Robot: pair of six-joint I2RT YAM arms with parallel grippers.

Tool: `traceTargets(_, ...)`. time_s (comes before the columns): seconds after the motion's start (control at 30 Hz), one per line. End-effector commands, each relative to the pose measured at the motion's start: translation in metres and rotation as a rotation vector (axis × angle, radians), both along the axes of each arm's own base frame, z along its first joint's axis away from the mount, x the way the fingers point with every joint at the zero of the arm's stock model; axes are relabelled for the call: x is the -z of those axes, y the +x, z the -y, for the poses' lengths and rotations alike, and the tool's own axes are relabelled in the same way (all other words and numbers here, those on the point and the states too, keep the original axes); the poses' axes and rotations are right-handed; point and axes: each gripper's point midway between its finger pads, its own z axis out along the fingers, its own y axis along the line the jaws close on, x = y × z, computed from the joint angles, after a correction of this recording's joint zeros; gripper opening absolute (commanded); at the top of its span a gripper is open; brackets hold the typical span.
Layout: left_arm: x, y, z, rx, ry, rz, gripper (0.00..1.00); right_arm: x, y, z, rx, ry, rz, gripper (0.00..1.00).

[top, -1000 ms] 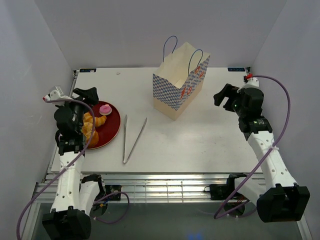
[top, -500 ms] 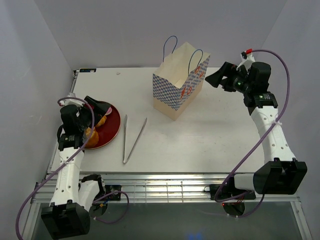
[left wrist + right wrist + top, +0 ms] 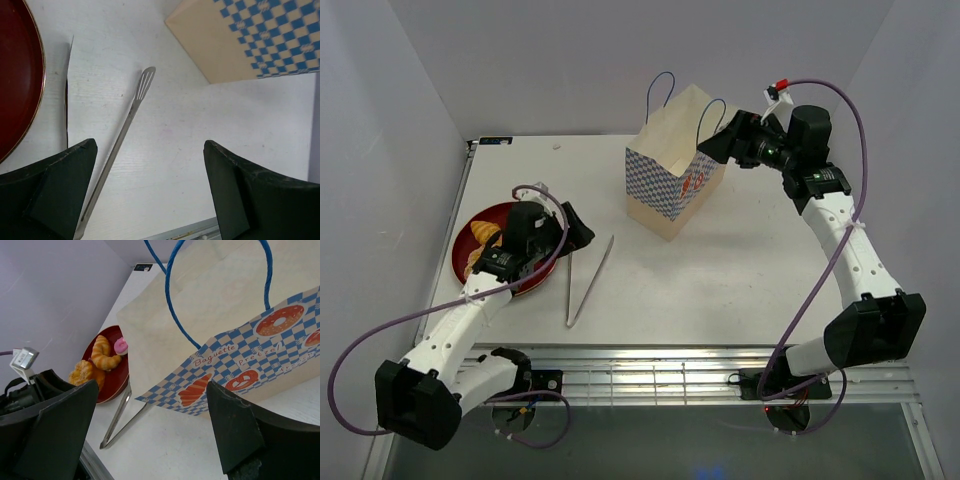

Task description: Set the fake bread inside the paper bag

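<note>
Hovering above the tongs [image 3: 125,135], the left gripper [image 3: 150,190] is gaping empty; the right gripper [image 3: 150,430], jaws equally apart, is hanging beside the bag [image 3: 225,290]. Bread [image 3: 102,357] is lying on the plate [image 3: 112,385], left. Straddling both tong arms before closing is advisable.

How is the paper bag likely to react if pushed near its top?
Probably tips or slides easily: the paper bag stands tall on a narrow base, and the fake bread sits on the plate, so little likely weighs it down. Its thin paper walls would likely buckle under a pinch.
</note>
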Motion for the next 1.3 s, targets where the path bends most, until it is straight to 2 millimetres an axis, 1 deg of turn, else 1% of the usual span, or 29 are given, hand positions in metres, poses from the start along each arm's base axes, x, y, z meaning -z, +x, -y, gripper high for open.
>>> traceTargets(0.0, 0.027, -0.006, -0.021, -0.129, 0.205, -0.068, 0.98, -0.025, -0.018, 0.001, -0.021, 0.02, 0.095, 0.94)
traceTargets(0.03, 0.035, -0.011, -0.012, -0.105, 0.212, -0.088, 0.98, -0.02, -0.021, 0.001, -0.024, 0.011, 0.083, 0.94)
traceTargets(0.07, 0.046, -0.016, -0.014, -0.114, 0.234, -0.112, 0.98, -0.021, -0.028, 0.003, -0.027, 0.004, 0.088, 0.94)
traceTargets(0.1, 0.052, -0.02, -0.013, -0.121, 0.246, -0.125, 0.98, -0.021, -0.031, 0.004, -0.029, -0.004, 0.098, 0.94)
traceTargets(0.13, 0.059, -0.027, -0.011, -0.117, 0.262, -0.144, 0.98, -0.01, -0.035, 0.005, -0.03, -0.014, 0.083, 0.94)
traceTargets(0.17, 0.069, -0.033, -0.012, -0.131, 0.271, -0.167, 0.98, -0.013, -0.042, 0.007, -0.026, -0.014, 0.097, 0.94)
traceTargets(0.2, 0.073, -0.035, -0.016, -0.15, 0.292, -0.167, 0.98, -0.011, -0.046, 0.008, -0.026, -0.015, 0.102, 0.93)
traceTargets(0.23, 0.075, -0.04, -0.012, -0.137, 0.301, -0.163, 0.98, 0.001, -0.049, 0.009, -0.027, -0.019, 0.081, 0.93)
traceTargets(0.27, 0.078, -0.043, -0.011, -0.136, 0.308, -0.164, 0.98, -0.001, -0.057, 0.009, -0.032, -0.014, 0.095, 0.93)
traceTargets(0.3, 0.081, -0.044, -0.014, -0.151, 0.336, -0.156, 0.98, 0.0, -0.059, 0.008, -0.036, -0.009, 0.105, 0.93)
traceTargets(0.33, 0.082, -0.047, -0.007, -0.128, 0.35, -0.148, 0.98, 0.003, -0.062, 0.008, -0.041, -0.005, 0.102, 0.93)
traceTargets(0.37, 0.084, -0.048, -0.005, -0.12, 0.366, -0.147, 0.98, 0.011, -0.068, 0.007, -0.053, 0.0, 0.086, 0.93)
traceTargets(0.47, 0.091, -0.053, 0.005, -0.079, 0.413, -0.147, 0.98, 0.016, -0.075, 0.006, -0.07, 0.001, 0.085, 0.93)
traceTargets(0.53, 0.1, -0.056, 0.008, -0.061, 0.464, -0.16, 0.98, 0.023, -0.078, 0.007, -0.072, -0.004, 0.075, 0.93)
traceTargets(0.57, 0.104, -0.057, 0.009, -0.059, 0.475, -0.171, 0.98, 0.021, -0.081, 0.008, -0.07, -0.006, 0.089, 0.93)
traceTargets(0.6, 0.108, -0.058, 0.009, -0.063, 0.479, -0.185, 0.98, 0.024, -0.083, 0.009, -0.07, -0.009, 0.082, 0.93)
traceTargets(0.67, 0.118, -0.06, 0.007, -0.069, 0.496, -0.205, 0.98, 0.023, -0.088, 0.01, -0.068, -0.012, 0.096, 0.93)
traceTargets(0.77, 0.124, -0.059, 0.003, -0.088, 0.517, -0.204, 0.98, 0.027, -0.093, 0.012, -0.068, -0.019, 0.098, 0.93)
traceTargets(0.87, 0.125, -0.056, 0.004, -0.093, 0.52, -0.2, 0.98, 0.033, -0.096, 0.012, -0.071, -0.028, 0.091, 0.93)
traceTargets(0.93, 0.127, -0.054, 0.005, -0.095, 0.526, -0.197, 0.98, 0.036, -0.095, 0.012, -0.072, -0.03, 0.086, 0.92)
traceTargets(1.0, 0.133, -0.052, 0.006, -0.087, 0.542, -0.207, 0.98, 0.036, -0.095, 0.012, -0.071, -0.03, 0.078, 0.93)
traceTargets(1.1, 0.146, -0.054, 0.006, -0.08, 0.561, -0.235, 0.98, 0.033, -0.095, 0.012, -0.071, -0.022, 0.079, 0.93)
traceTargets(1.2, 0.153, -0.054, 0.004, -0.098, 0.57, -0.247, 0.98, 0.029, -0.095, 0.012, -0.069, -0.019, 0.088, 0.93)
traceTargets(1.27, 0.152, -0.052, 0.004, -0.106, 0.574, -0.242, 0.98, 0.028, -0.095, 0.012, -0.068, -0.021, 0.089, 0.93)
